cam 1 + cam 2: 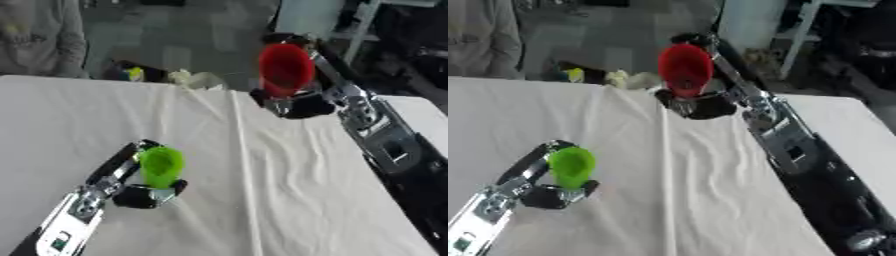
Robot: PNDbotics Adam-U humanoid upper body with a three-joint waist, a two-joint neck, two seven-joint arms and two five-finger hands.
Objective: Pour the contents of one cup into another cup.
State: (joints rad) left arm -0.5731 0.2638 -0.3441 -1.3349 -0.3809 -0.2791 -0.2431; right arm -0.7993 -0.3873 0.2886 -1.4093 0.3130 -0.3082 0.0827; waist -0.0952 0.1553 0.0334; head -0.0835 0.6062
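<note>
At the near left, my left hand [144, 192] is wrapped round a green cup [162, 166], held low over the tabletop [262, 200]. Farther back and to the right, my right hand [293, 102] grips a red cup [284, 69], raised high and tipped so its mouth faces me. The cups are well apart. I judge no pouring has begun; next I must bring the red cup's lip over the green cup. A wrinkled white cloth covers the tabletop; grey floor and dark furniture lie beyond.
</note>
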